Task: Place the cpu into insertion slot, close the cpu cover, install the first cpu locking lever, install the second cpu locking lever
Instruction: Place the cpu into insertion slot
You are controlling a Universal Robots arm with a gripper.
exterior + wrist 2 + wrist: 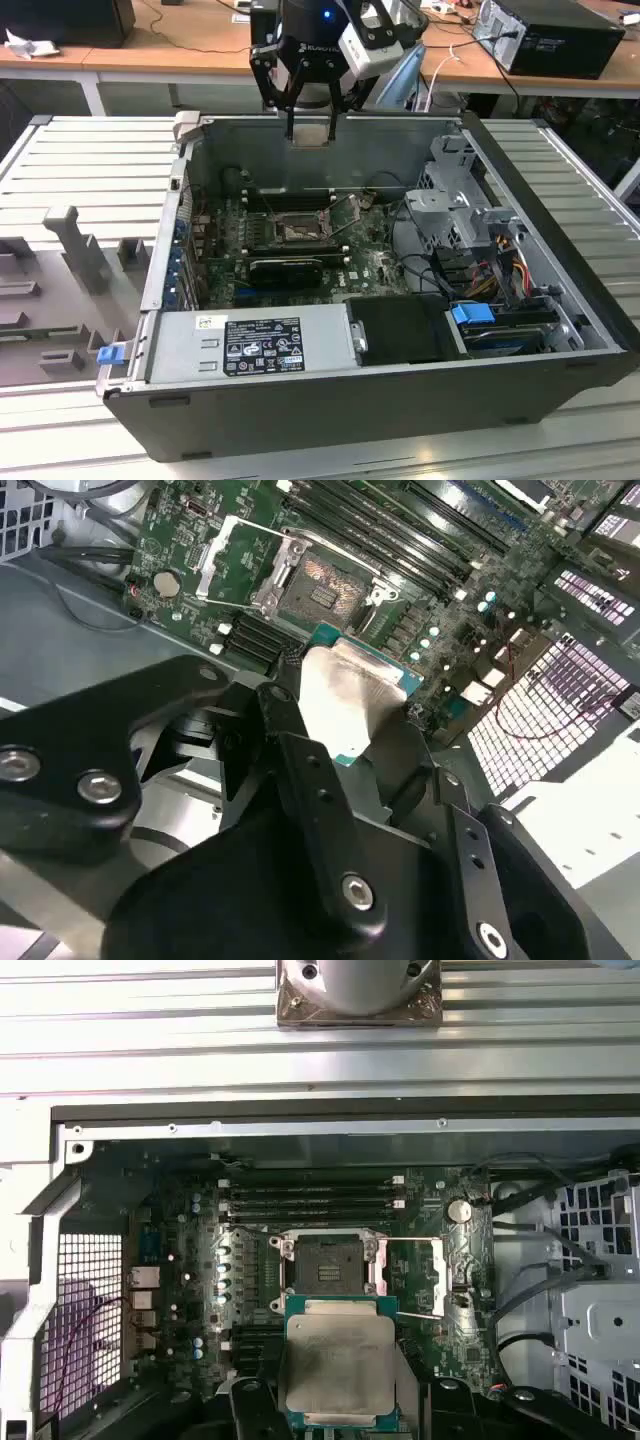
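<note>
My gripper (310, 122) hangs above the back wall of the open computer case, shut on the cpu (310, 134), a flat square chip with a dull silver top and green edge. In both wrist views the cpu (340, 1360) (345, 695) sits between my black fingers (290, 740), above the motherboard and short of the socket. The insertion slot (325, 1265) (320, 585) (298, 232) lies bare, its brownish pin field showing. The cpu cover (418, 1275) (235, 555) is swung open beside the slot.
The case (540, 200) lies open on a ribbed metal table. Long black memory slots (310, 1200) run just behind the socket. A grey power supply (255, 345) fills the near side, a drive cage with cables (460, 215) the exterior view's right. A grey moulded tray (60, 280) lies outside the case.
</note>
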